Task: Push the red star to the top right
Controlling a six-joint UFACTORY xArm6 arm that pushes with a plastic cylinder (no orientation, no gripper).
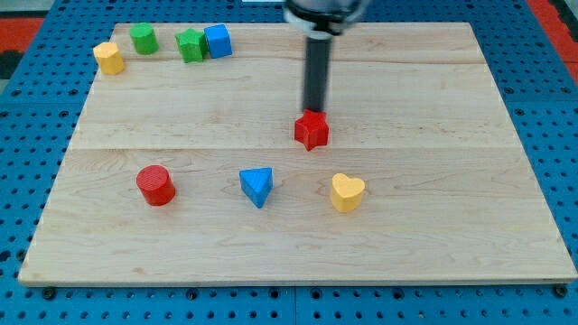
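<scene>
The red star (312, 131) lies near the middle of the wooden board (433, 208), slightly right of centre. My tip (315, 111) comes down from the view's top and sits right at the star's upper edge, touching or nearly touching it. The rod rises straight up from there to the arm's dark body at the top edge of the view.
A red cylinder (155, 185), a blue triangle (257, 186) and a yellow heart (347, 192) lie in a row below the star. At the top left are a yellow block (109, 58), a green cylinder (143, 39), a green star (191, 45) and a blue cube (218, 41).
</scene>
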